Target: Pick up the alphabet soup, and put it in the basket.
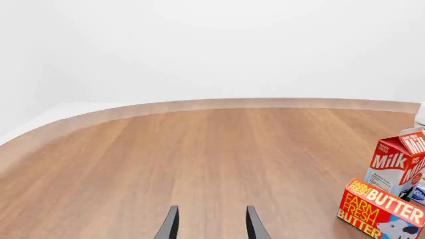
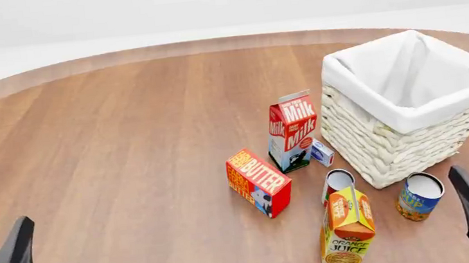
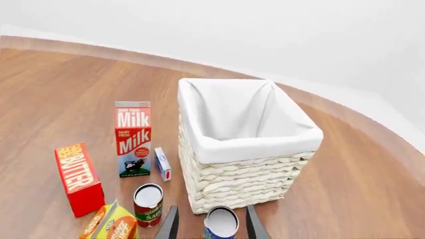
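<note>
Blue-labelled soup can (image 2: 419, 196) stands beside the basket (image 2: 391, 145); both grippers, left (image 1: 211, 224) and right (image 3: 211, 224), spread wide, empty.

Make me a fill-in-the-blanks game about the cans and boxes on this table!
1. The basket is lined with cloth of the colour ____.
2. The carton standing closest to the basket has the word ____ printed on it.
3. The alphabet soup can stands on the ____, not in the basket.
4. The right pincer is open, and the can seen between its fingers has a label that is mostly ____.

Missing words: white; Milk; table; blue
</note>
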